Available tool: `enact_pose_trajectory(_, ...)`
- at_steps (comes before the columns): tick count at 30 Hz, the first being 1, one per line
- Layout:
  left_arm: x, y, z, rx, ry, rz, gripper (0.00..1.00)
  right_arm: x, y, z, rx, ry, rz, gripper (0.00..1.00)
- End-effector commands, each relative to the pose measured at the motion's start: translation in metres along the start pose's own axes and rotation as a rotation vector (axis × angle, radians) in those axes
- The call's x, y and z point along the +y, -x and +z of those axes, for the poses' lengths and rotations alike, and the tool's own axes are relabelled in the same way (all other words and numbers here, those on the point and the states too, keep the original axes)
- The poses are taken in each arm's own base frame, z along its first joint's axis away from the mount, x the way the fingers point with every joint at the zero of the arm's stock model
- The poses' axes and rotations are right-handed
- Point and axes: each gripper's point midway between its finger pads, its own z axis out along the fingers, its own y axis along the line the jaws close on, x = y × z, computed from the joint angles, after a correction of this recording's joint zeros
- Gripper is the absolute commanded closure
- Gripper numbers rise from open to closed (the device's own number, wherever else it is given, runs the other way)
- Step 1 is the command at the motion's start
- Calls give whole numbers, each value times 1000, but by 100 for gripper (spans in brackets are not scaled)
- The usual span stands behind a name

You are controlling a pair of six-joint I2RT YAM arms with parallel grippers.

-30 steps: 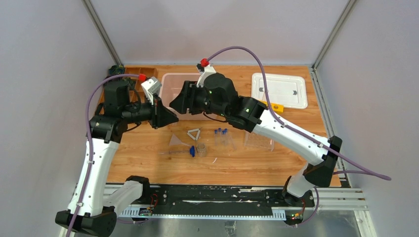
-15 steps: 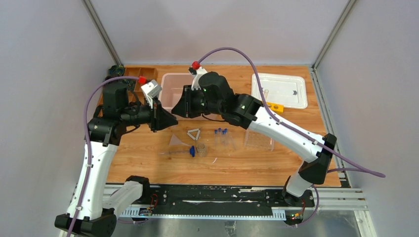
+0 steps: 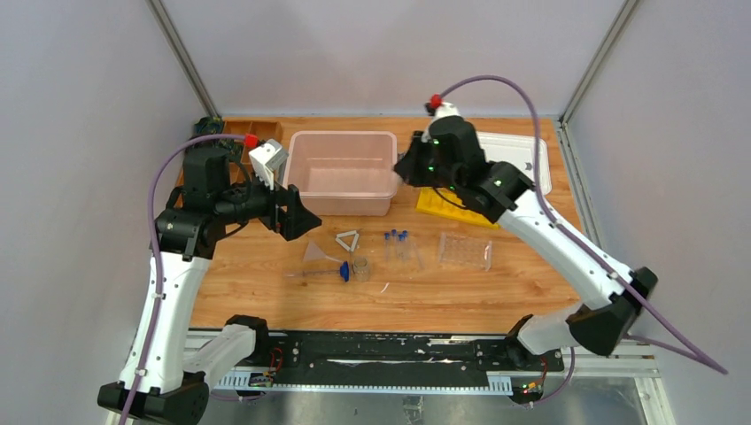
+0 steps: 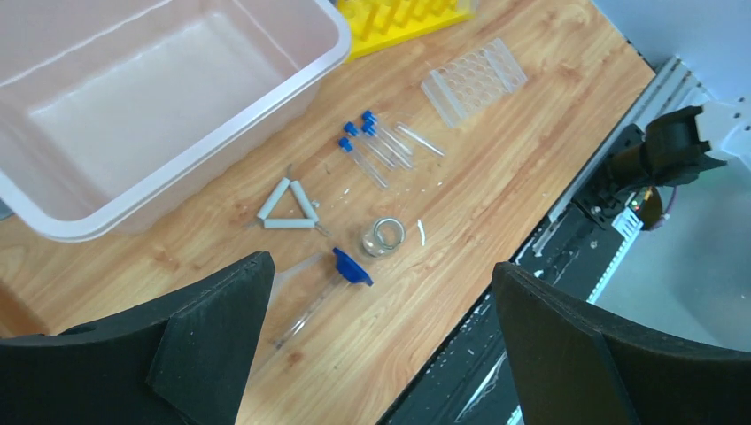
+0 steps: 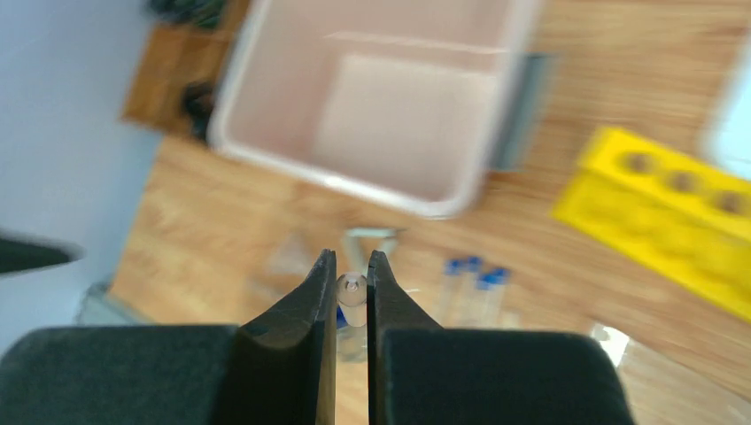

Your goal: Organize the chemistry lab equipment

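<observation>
Starting closest to the arm bases, the clear glass tube (image 3: 314,275) with a blue cap lies flat on the table (image 3: 496,301). Its long way runs from 9 o'clock to 3 o'clock. The clear funnel (image 3: 316,252) sits just behind it, and the tiny beaker (image 3: 360,266) stands just beside the cap. A little farther back is the pale triangle (image 3: 348,240). The small blue-capped vials (image 3: 400,246) lie side by side next to it, with their caps at the 11 o'clock end. The clear vial tray (image 3: 464,251) is at 3 o'clock from them.

The left gripper (image 3: 299,219) hangs above the table, tipped down toward the pieces. Its fingers (image 4: 212,336) are spread wide apart with nothing between them. From it, the funnel and tube lie at 5 o'clock and the triangle at 4 o'clock, all near. I think this arm is the closer one for those pieces. To pick up the tube it would need to turn so its fingers cross the tube's long way.

The right gripper (image 3: 403,170) is farther back, up in the air between the pink bin (image 3: 345,204) and the yellow holed rack (image 3: 447,202). Its fingers (image 5: 310,301) are almost pressed together, with just a thin slit, and they pinch something small. The vials lie at 6 o'clock from it, well apart.
</observation>
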Motion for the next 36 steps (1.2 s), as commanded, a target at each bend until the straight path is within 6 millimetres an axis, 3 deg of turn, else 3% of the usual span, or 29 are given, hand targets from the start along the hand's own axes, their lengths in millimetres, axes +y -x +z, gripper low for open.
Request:
enact_pose_trajectory(1, 8, 6, -6, 7, 68, 32, 0, -106, 16, -23, -114, -344, -119, 100)
enact_pose_trajectory(6, 11, 0, -3, 27, 67, 6, 0, -168, 9, -15, -136, -478, -148, 100)
enact_pose_trajectory(12, 17, -4, 0, 49, 86, -9, 0, -199, 3, 9, -182, -528, -219, 100)
enact_pose_trajectory(20, 30, -15, 4, 96, 131, -31, 0, -222, -9, 43, -199, -561, -273, 100)
enact_pose_trajectory(36, 34, -21, 7, 117, 132, -23, 0, -240, -27, 63, -189, -586, -263, 100)
